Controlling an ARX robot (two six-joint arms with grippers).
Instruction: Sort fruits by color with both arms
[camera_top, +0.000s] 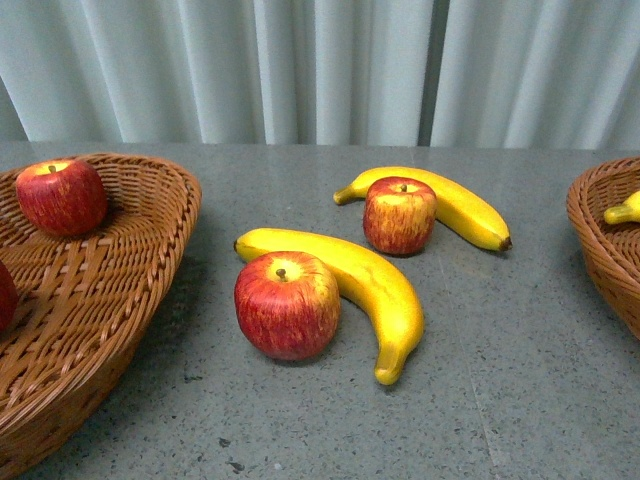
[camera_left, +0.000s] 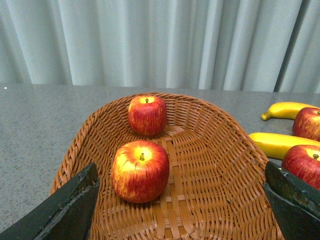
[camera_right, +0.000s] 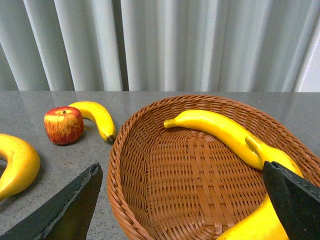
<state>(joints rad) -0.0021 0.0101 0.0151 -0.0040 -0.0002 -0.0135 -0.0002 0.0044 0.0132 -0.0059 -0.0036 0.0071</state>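
A glossy red apple (camera_top: 287, 305), streaked yellow around its short stem, is sitting mid-table. A smooth curved banana (camera_top: 378, 290) is arcing just behind it and round to its right. Farther behind this apple, a second apple (camera_top: 399, 215) is standing just in front of a second banana (camera_top: 462, 208) with a dark tip. Left of the first apple, a woven brown basket (camera_top: 150, 230) is holding two more apples (camera_left: 140, 170). The left gripper (camera_left: 181, 172) is facing them, jaws spread wide and empty. Right of the first apple, another basket (camera_right: 150, 200) is holding yellow bananas (camera_right: 215, 127), and the right gripper (camera_right: 181, 170) is likewise gaping wide, gripping nothing. The table (camera_top: 520, 400) is looking grey and speckled, and a pale pleated curtain (camera_top: 320, 70) is hanging behind it
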